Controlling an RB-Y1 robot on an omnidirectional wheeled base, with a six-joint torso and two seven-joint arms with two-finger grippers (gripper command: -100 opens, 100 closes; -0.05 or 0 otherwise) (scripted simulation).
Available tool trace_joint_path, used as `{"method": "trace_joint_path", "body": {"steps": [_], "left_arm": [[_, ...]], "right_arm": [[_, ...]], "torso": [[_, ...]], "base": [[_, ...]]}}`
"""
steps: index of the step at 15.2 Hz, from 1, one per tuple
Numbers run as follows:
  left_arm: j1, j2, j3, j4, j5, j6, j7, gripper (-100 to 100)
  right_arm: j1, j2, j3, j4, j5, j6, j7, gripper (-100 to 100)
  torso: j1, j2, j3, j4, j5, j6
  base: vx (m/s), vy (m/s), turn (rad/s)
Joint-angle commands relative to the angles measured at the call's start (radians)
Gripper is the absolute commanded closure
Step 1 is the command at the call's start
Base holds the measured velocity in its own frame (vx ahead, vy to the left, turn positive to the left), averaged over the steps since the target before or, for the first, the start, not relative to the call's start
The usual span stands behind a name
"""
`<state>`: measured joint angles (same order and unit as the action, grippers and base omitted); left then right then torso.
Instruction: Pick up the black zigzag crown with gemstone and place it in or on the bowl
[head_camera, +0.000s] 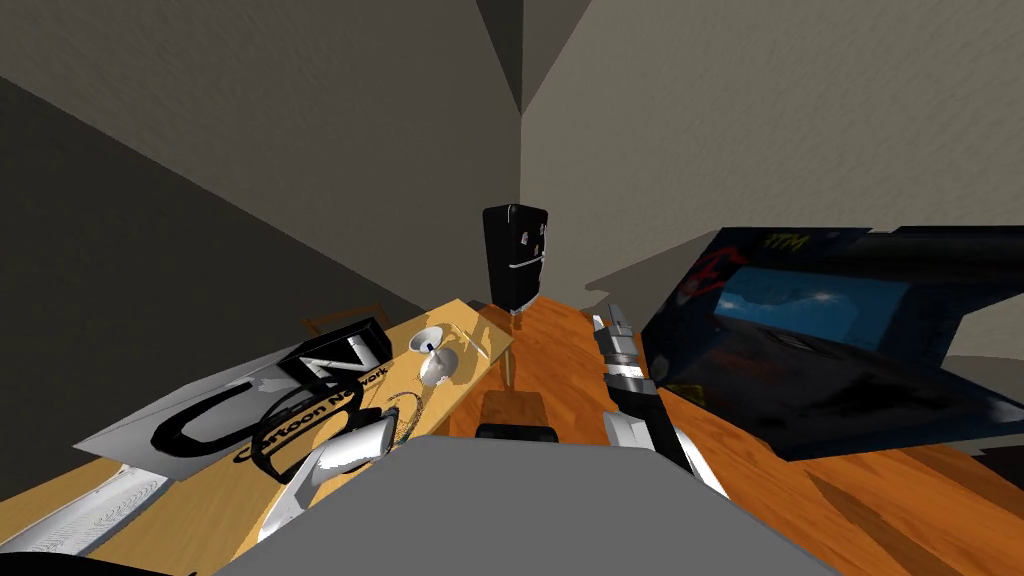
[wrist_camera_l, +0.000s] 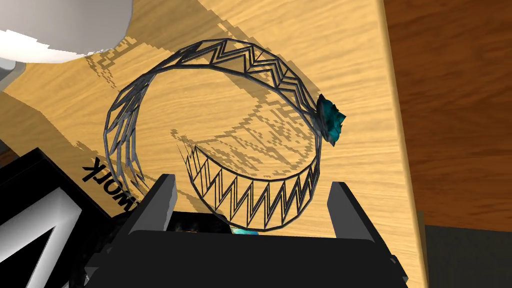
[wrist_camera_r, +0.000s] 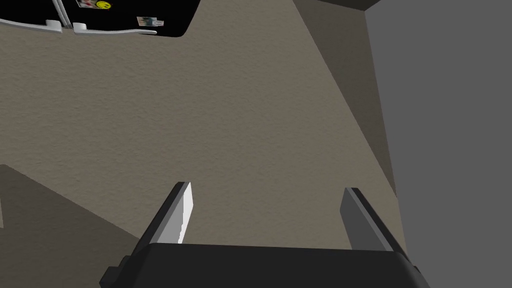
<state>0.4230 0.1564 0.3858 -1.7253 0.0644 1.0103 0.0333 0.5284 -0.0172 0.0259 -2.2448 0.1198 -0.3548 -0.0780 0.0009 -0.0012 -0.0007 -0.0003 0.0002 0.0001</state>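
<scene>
- Pale tabletop (wrist_camera_l: 350, 60) carries the crown (wrist_camera_l: 260, 200) near its edge.
- Likely light, thin, fragile: pinch its band, not the gemstone (wrist_camera_l: 331, 120).
- Left gripper (wrist_camera_l: 252, 181), right gripper (wrist_camera_r: 267, 186): jaws wide.

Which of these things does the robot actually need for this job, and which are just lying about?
Needed: black zigzag crown with teal gem; white bowl; left hand, open at the crown.
Lying about: Cartoon Network box; black fridge; right hand, open, idle.
</scene>
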Motion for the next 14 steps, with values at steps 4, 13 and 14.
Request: {"method": "trace_joint_path", "body": {"steps": [4, 13, 14], "left_arm": [[-0.001, 0.0, 0.027, 0.042, 0.012, 0.088, -0.01, -100], [-0.018, 0.002, 0.044, 0.118, 0.017, 0.13, -0.016, -100], [-0.02, 0.002, 0.043, 0.129, 0.015, 0.121, -0.015, -100]], "right_arm": [[0.0, 0.0, 0.0, 0.0, 0.0, 0.0, 0.0, 0], [0.0, 0.0, 0.0, 0.0, 0.0, 0.0, 0.0, 0], [0.0, 0.0, 0.0, 0.0, 0.0, 0.0, 0.0, 0]], "torso": [[0.0, 0.0, 0.0, 0.0, 0.0, 0.0], [0.0, 0.0, 0.0, 0.0, 0.0, 0.0], [0.0, 0.0, 0.0, 0.0, 0.0, 0.0]], "base": [[0.007, 0.021, -0.119], [0.005, 0.015, -0.052], [0.01, 0.019, 0.015]]}}
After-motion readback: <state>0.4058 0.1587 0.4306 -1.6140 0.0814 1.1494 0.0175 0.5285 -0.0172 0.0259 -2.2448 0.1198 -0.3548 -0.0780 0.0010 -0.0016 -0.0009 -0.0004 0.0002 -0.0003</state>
